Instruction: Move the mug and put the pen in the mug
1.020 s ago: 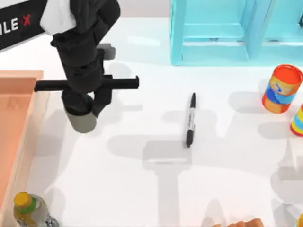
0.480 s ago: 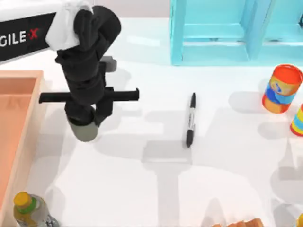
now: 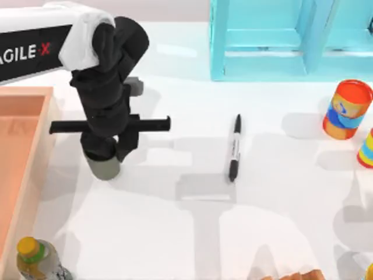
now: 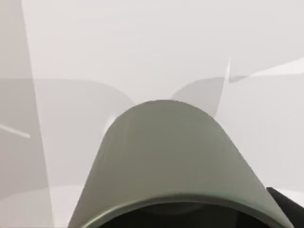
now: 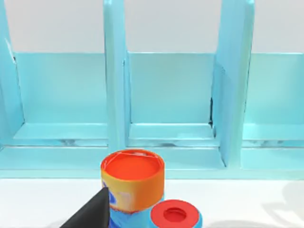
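While the left arm reaches in from the top view's left, its left gripper [image 3: 106,156] hangs over the left part of the white table [image 3: 175,233], fingers closed around the mug [image 3: 105,168], whose olive-grey body pokes out just below the black wrist. From the left wrist view the mug [image 4: 166,161] sits right up against the camera, dark rim nearest, pale tabletop beyond it. Over at mid-table lies the pen [image 3: 234,147], flat, black cap toward the near edge, well apart from the mug. Just beside the mug on the left runs the orange tray [image 3: 23,151]. Back right stands the turquoise shelf [image 3: 262,46], with a printed can [image 3: 347,109] near it. The right wrist view faces the shelf [image 5: 171,95] and that orange-topped can [image 5: 133,183]; a dark finger tip shows there, but whether the right gripper is wide or narrow I cannot tell.
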You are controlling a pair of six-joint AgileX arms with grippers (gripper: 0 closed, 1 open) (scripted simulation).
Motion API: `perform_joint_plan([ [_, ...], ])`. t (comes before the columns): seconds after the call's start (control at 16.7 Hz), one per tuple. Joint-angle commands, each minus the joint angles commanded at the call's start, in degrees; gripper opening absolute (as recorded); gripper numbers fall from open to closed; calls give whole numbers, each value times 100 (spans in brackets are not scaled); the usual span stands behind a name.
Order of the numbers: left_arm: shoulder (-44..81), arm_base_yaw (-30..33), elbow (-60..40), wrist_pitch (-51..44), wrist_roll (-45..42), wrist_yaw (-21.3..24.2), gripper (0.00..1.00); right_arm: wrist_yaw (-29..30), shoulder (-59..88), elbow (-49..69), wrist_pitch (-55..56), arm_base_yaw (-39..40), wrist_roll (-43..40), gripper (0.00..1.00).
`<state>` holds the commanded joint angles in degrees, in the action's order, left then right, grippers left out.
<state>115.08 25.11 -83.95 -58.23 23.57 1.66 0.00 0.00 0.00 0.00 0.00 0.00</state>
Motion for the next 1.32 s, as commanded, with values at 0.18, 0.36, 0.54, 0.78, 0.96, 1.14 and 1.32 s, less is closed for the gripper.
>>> perform_joint_plan([
  [0.18, 0, 0, 0, 0, 0, 0, 38, 0, 0, 0, 0, 0, 0, 100],
  [0.36, 0, 0, 0, 0, 0, 0, 60, 0, 0, 0, 0, 0, 0, 100],
  [0.54, 0, 0, 0, 0, 0, 0, 83, 0, 0, 0, 0, 0, 0, 100],
  [0.78, 0, 0, 0, 0, 0, 0, 100, 0, 0, 0, 0, 0, 0, 100],
  [0.96, 0, 0, 0, 0, 0, 0, 100, 0, 0, 0, 0, 0, 0, 100],
  [1.14, 0, 0, 0, 0, 0, 0, 100, 0, 0, 0, 0, 0, 0, 100],
  [1.32, 10, 7, -81, -82, 13, 5, 100, 0, 0, 0, 0, 0, 0, 100],
])
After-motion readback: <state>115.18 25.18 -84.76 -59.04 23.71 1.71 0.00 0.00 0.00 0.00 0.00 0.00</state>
